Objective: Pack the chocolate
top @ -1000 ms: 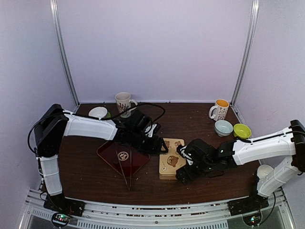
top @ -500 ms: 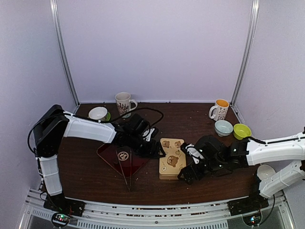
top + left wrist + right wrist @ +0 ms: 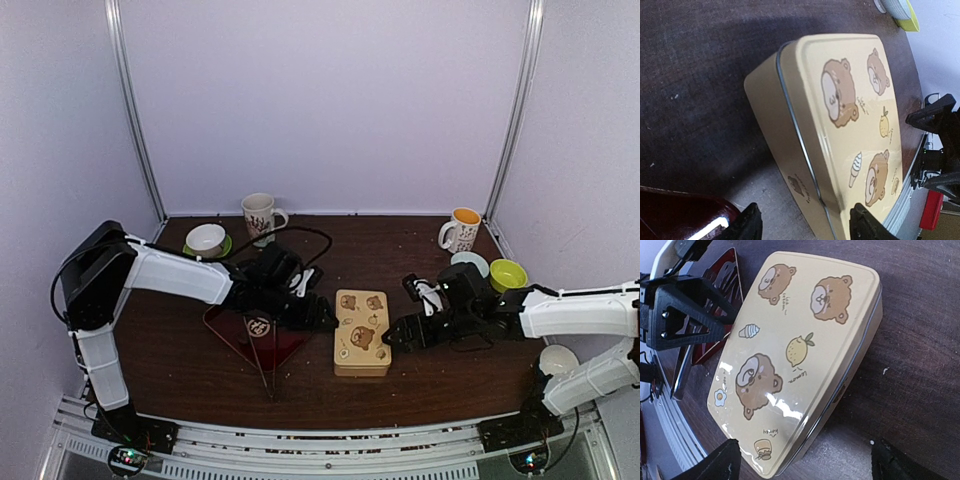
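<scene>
The tan tin (image 3: 361, 332) with bear pictures lies on the table with its lid on; it also shows in the left wrist view (image 3: 840, 115) and the right wrist view (image 3: 795, 355). No chocolate pieces are in view. My left gripper (image 3: 320, 317) is open at the tin's left side, and the tin's left edge lies between its spread fingertips (image 3: 807, 226). My right gripper (image 3: 394, 337) is open and empty at the tin's right side (image 3: 810, 466), with the tin's near corner between its spread fingertips.
A red tray (image 3: 232, 318) lies left of the tin under my left arm, with thin metal tongs (image 3: 266, 362) across it. Two mugs (image 3: 260, 214) (image 3: 463, 230) stand at the back, with a white bowl (image 3: 205, 238) back left. A pale bowl (image 3: 466, 261) and a green bowl (image 3: 508, 273) sit at the right.
My right gripper has risen a little at the tin's right side. My left gripper has shifted slightly left and nearer along the tin's side. The tin has stayed put.
</scene>
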